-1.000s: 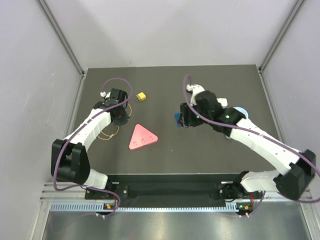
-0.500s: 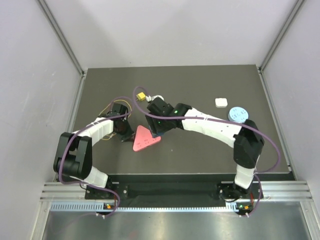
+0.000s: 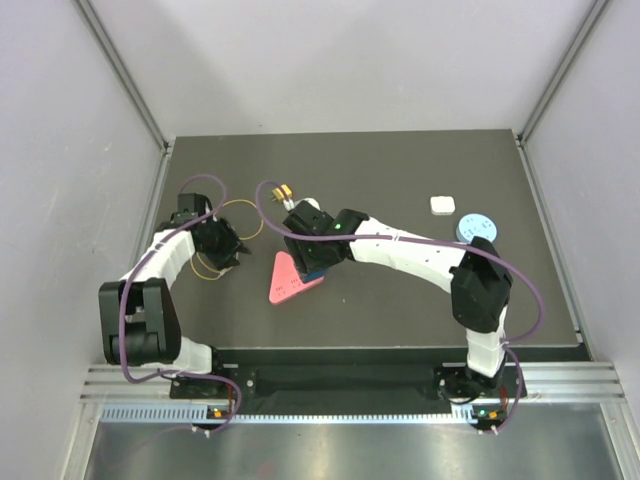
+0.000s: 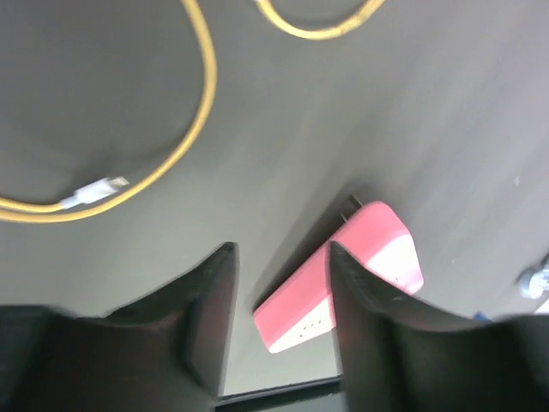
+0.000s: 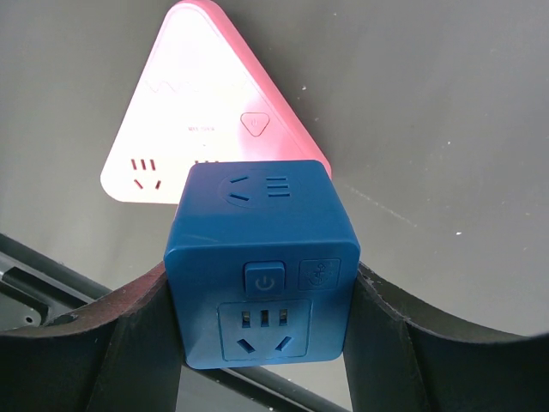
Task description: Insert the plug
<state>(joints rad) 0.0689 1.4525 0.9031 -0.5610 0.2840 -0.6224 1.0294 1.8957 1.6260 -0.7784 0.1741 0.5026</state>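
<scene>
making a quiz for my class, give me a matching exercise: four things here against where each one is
1 blue cube socket
2 pink triangular socket
3 yellow cable
4 white block

a looped on the table, left side
b gripped by the right end effector
c beside the pale-blue disc, far right
d flat on the table, centre

Pairs: 1-b, 2-d, 3-a, 4-c

Even, diffuse overhead light fills the top view. The dark matte tabletop (image 3: 400,180) around the pink triangular plastic socket block (image 3: 288,277) shows a faint sheen and only weak, soft shadows. In the right wrist view that block washes out almost to white behind the sharply focused blue plastic socket cube (image 5: 262,257). In the left wrist view the dark fingers (image 4: 206,318) in front of the block are blurred, and glare whitens one of its corners.
</scene>
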